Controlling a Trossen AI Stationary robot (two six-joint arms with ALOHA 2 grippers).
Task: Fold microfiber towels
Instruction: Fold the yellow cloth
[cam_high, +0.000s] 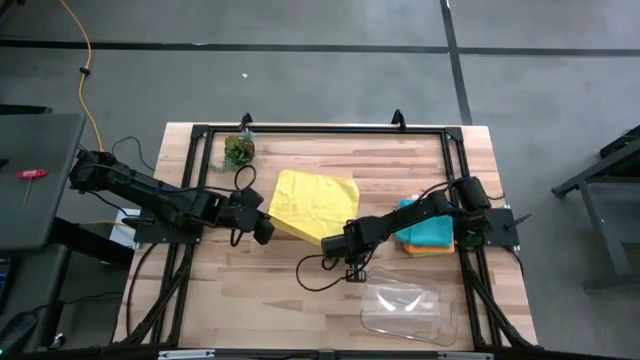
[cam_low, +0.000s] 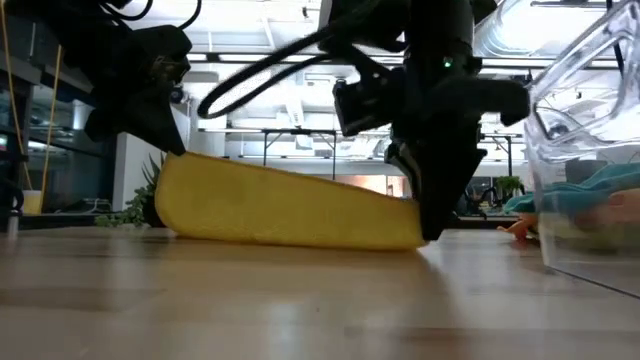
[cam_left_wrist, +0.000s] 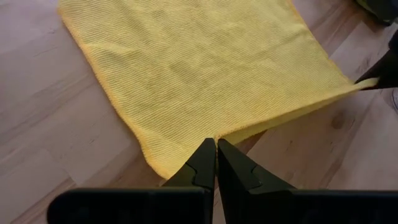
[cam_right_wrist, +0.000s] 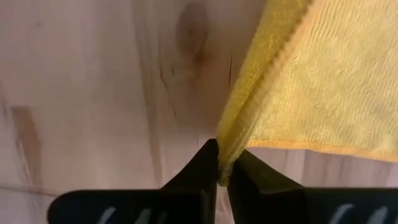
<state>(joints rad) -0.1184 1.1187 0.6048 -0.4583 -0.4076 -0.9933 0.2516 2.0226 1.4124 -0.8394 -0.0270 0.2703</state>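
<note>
Tray: clear plastic tray (cam_high: 403, 308) sits closest to the near desk edge, toward my right side; in the low view its wall (cam_low: 590, 160) rises at the right of the picture.
Desk: light wooden desk (cam_high: 300, 300) with a dark frame around it carries everything.
Yellow towel: yellow towel (cam_high: 312, 203) lies mid-desk between my two arms, mostly flat, with its near edge lifted; in the low view it shows as a long yellow band (cam_low: 290, 210) raised at the left end and sloping down to the right.
Left end effector: my left end effector (cam_high: 262, 229) is at the towel's near-left corner; in the left wrist view its fingers (cam_left_wrist: 205, 165) are pressed together on the towel's edge (cam_left_wrist: 186, 81), so it is clamped on the yellow towel.
Right end effector: my right end effector (cam_high: 335, 243) is at the towel's near-right corner; in the right wrist view the fingers (cam_right_wrist: 202, 165) pinch a bunched fold of the yellow cloth (cam_right_wrist: 323, 81), clamped on it just above the wood.
Stack of towels: teal towel (cam_high: 432, 231) lies on top of an orange towel (cam_high: 428, 250) at the right side of the desk, beside my right arm and well apart from the yellow one.
Leafy clump: small green leafy clump (cam_high: 238, 151) rests near the far-left corner of the desk.
</note>
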